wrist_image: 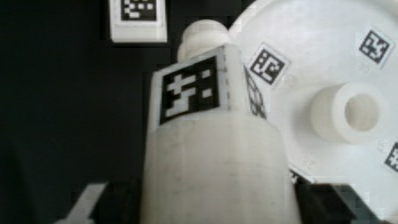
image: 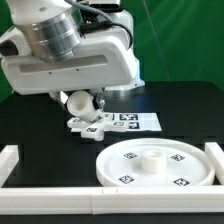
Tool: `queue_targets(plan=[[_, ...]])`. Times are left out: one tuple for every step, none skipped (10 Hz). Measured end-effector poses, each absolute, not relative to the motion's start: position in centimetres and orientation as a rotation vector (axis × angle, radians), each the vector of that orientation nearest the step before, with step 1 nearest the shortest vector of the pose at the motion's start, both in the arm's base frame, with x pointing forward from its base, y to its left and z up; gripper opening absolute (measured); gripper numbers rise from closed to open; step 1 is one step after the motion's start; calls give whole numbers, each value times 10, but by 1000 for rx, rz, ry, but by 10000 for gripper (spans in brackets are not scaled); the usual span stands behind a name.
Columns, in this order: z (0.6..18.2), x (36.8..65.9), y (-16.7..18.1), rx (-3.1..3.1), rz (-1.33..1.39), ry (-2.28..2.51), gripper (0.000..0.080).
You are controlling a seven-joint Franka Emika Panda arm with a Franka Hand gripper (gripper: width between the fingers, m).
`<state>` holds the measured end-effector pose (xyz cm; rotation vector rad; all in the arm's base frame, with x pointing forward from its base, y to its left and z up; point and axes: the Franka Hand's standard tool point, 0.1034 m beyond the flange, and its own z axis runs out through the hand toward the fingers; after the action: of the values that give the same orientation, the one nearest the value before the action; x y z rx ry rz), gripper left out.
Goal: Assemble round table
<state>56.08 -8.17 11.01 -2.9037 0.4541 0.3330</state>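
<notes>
The large rimmed round disc [image: 155,168] lies flat at the front on the exterior view's right, with a raised hub [image: 150,157] at its middle. My gripper [image: 86,101] is behind it, toward the exterior view's left, shut on the short thick white leg [image: 78,103] and holding it off the table. In the wrist view the leg [wrist_image: 199,120], with a tag on its side, fills the middle between my two dark fingers [wrist_image: 326,203]. The disc [wrist_image: 302,45] and its holed hub [wrist_image: 350,110] lie just beside the leg.
A small white tagged part [image: 86,125] lies under my gripper; a tagged white piece [wrist_image: 143,20] also shows in the wrist view. The marker board [image: 135,120] lies behind the disc. White rails border the table at the left [image: 8,160], front [image: 90,196] and right [image: 214,152].
</notes>
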Motion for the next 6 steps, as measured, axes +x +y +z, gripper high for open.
queue_targets(plan=[[111, 563, -81, -2937, 222, 464, 406], [123, 569, -62, -3001, 115, 448, 406], [135, 574, -34, -3058, -49, 354, 406], [137, 568, -11, -3075, -121, 311, 406], [137, 570, 5, -3091, -257, 298, 406], [132, 565, 17, -3090, -371, 257, 406]])
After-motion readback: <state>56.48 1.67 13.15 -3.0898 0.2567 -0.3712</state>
